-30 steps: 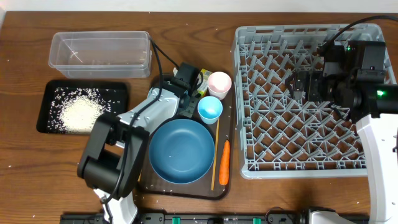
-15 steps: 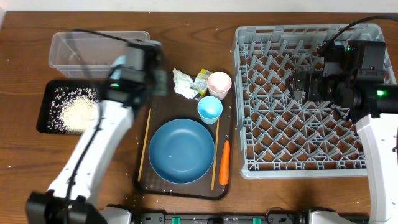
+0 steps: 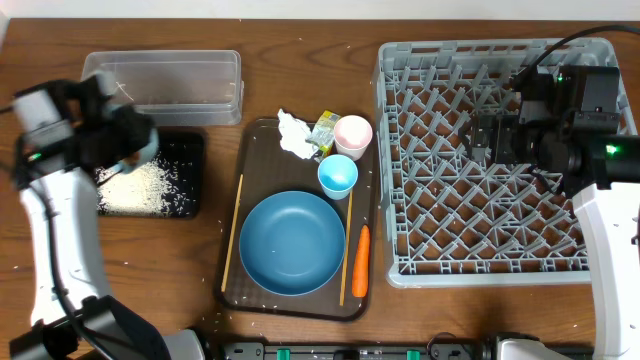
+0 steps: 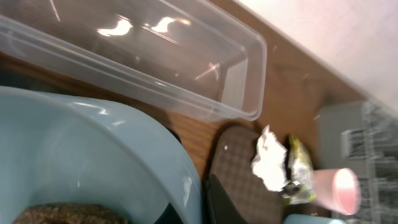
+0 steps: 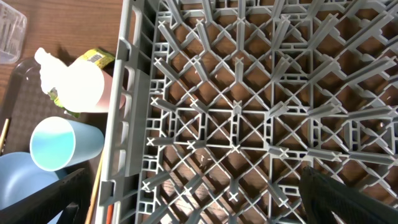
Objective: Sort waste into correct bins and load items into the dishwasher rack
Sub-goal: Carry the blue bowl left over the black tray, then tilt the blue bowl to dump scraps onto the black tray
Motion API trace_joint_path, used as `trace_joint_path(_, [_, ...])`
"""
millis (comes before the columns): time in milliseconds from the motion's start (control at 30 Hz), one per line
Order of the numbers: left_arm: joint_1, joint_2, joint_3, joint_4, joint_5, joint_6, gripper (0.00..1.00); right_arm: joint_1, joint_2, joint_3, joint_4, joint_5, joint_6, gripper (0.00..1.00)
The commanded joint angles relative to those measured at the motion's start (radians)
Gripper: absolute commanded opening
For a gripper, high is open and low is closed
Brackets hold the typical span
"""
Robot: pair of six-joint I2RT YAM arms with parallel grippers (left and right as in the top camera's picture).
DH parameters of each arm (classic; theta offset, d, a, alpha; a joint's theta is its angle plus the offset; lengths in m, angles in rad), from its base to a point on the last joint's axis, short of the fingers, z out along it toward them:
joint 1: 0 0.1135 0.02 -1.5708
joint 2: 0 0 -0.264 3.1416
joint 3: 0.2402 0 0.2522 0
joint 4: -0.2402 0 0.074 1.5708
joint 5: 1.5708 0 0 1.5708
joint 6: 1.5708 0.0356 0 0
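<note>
Evidently our left tool (image 3: 118, 142) pinches the rim of the small light-blue bowl (image 4: 93, 162) over the shallow black rectangular tray (image 3: 196, 172) of white rice grains (image 3: 140, 186), likely to tip out its brown food lump (image 4: 56, 214), while our right tool (image 3: 486, 136) hangs spread above the grey plastic dishwasher rack (image 3: 398, 62).

A small light-blue bowl (image 4: 93, 155) holding a brown food lump (image 4: 62, 214) fills the foreground below the clear tub (image 4: 143, 56), with crumpled tissue (image 4: 268, 163), yellow-green wrapper (image 4: 300, 168) and pink cup (image 4: 339, 190) beyond.

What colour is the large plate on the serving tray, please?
Blue; the plate shows best in the overhead view.
</note>
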Motion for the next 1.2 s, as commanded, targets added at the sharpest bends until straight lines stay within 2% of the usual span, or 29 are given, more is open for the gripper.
trace_joint_path(0, [0.093,0.025,-0.018,0.026,0.249,-0.005,0.07,-0.009,0.002,0.017,0.0,-0.001,-0.011,0.99])
trace_joint_path(200, [0.197,0.122,-0.02,0.077,0.464,-0.005,0.06,-0.009,0.002,0.017,-0.001,-0.001,-0.011,0.99])
trace_joint_path(533, [0.284,0.411,-0.02,0.227,0.905,-0.005,0.06,-0.009,0.002,0.017,0.0,-0.001,-0.011,0.99])
trace_joint_path(700, [0.302,0.481,-0.02,0.216,0.904,-0.009,0.07,-0.009,0.002,0.017,0.0,-0.001,-0.011,0.99])
trace_joint_path(967, [0.303,0.484,-0.02,0.237,0.904,-0.009,0.06,-0.009,0.002,0.016,0.004,-0.001,-0.011,0.99])
trace_joint_path(1167, [0.303,0.484,-0.02,0.414,0.903,-0.009,0.06,-0.009,0.002,0.016,0.008,-0.001,-0.011,0.99])
